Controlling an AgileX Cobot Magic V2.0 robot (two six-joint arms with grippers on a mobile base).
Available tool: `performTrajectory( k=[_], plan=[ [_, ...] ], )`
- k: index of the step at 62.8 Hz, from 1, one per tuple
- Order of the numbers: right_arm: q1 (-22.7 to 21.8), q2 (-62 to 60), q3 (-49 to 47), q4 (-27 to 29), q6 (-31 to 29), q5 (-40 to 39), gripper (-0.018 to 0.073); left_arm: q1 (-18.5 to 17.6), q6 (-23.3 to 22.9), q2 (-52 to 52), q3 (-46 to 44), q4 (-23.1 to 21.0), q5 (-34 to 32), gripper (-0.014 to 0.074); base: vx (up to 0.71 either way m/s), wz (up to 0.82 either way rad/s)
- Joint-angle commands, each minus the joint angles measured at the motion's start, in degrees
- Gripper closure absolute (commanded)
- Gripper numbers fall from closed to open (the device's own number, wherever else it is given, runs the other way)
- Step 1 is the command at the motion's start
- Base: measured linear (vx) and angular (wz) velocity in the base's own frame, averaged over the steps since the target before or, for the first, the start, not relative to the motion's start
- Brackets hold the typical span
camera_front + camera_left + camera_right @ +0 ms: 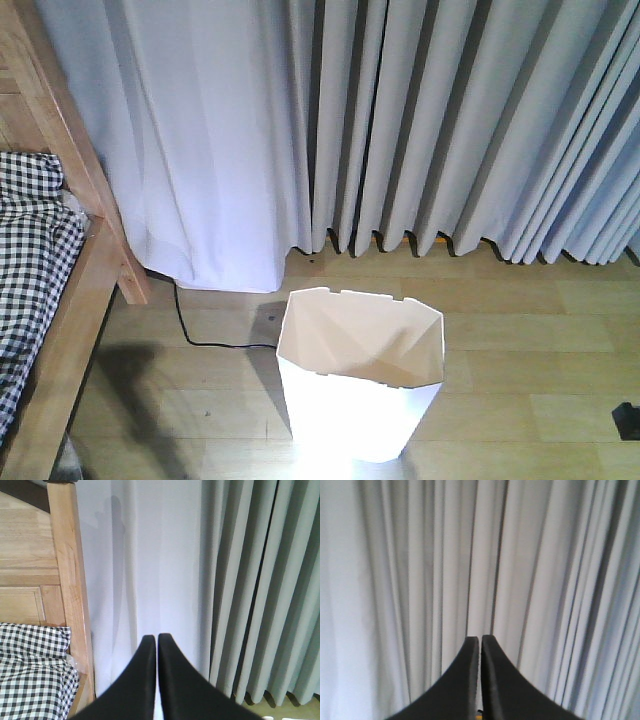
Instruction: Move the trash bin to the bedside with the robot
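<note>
- Trash bin stands upright on the wooden floor, near the bed but apart from it, with bare floor between them.
- Its opening shows a cream inside.
- Bed has a light wooden frame and checked bedding; it is on the left.
- Pale curtains hang behind, and a black cable lies on the floor.
- Left gripper has its fingers pressed together, holding nothing.
- Right gripper is likewise pressed together, facing the curtains.

no readable text — no labels, no signs
</note>
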Motion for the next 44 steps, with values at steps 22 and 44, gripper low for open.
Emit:
performTrajectory(
  k=[22,44],
  plan=[
    [-0.73,-0.74,1.08,-3.03,2.53,-4.60,0.0570,-0.31,-0.52,-0.57,1.58,-0.17,-4.46,0.0602,0.00,0.00],
    [-0.73,-0.70,0.99,-3.03,2.53,-4.60,0.0570,-0.31,-0.52,-0.57,1.58,-0.17,-4.46,0.0602,0.00,0.00]
  ],
)
